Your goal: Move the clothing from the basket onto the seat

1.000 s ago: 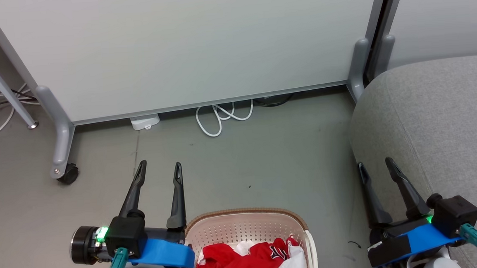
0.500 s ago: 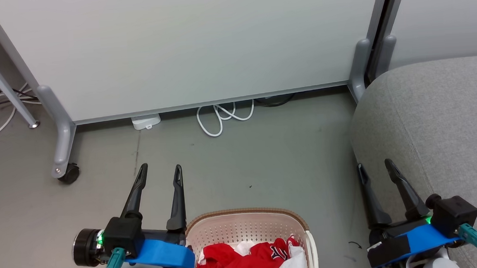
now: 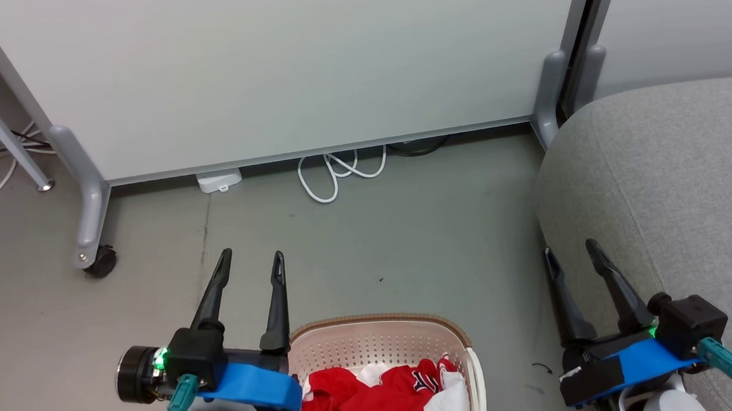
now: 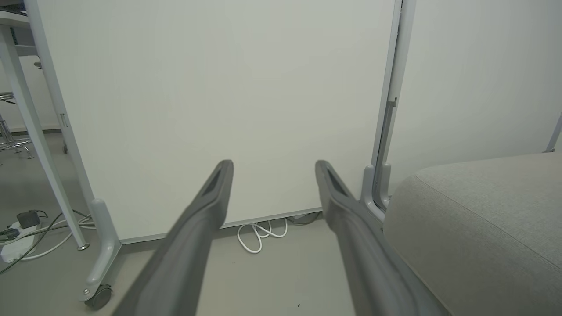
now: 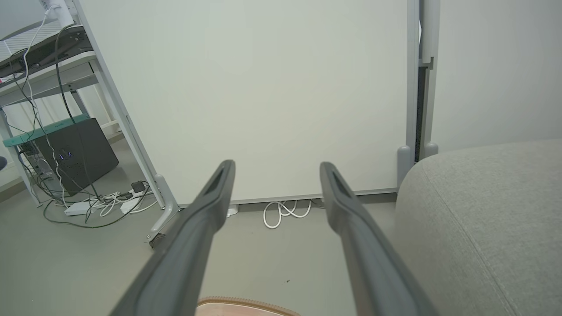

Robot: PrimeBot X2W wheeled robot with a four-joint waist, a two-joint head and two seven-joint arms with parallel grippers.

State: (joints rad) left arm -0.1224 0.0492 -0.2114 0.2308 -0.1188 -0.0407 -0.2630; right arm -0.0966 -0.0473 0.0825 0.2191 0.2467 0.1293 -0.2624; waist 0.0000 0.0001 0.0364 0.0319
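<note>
**Operator:** Where are my hands?

**Spotter:** Your left gripper (image 3: 252, 255) is spread wide and carries nothing. It hangs just left of the basket (image 3: 373, 321), with its fingers pointing out over the floor (image 3: 444, 239). Your right gripper (image 3: 569, 248) is also parted and empty, close against the left edge of the seat (image 3: 669, 174). I cannot tell whether it touches the fabric.

**Operator:** And the clothing?

**Spotter:** The clothing (image 3: 365, 402) is heaped in the basket between your two arms, partly cut off at the bottom of the head view. Nothing lies on the seat yet.

**Operator:** What could go wrong from here?

**Spotter:** Both hands point past the basket, so you must draw one back and down. I'd expect those long fingers could catch the rim or a hole and drag or tip the light basket. The heap looks tangled, so one pinch may lift several pieces. A trailing sleeve could then snag the rim or drop to the floor between basket and seat. If you swing your right arm, it may push into the upholstery beside it.

**Operator:** Count things for me.

**Spotter:** You have two grippers, one basket and one seat. There is one looped white cable (image 3: 332, 176) below the partition (image 3: 281, 71), and one caster (image 3: 99, 263). I cannot count the garments, because the red and white folds run together.
</note>
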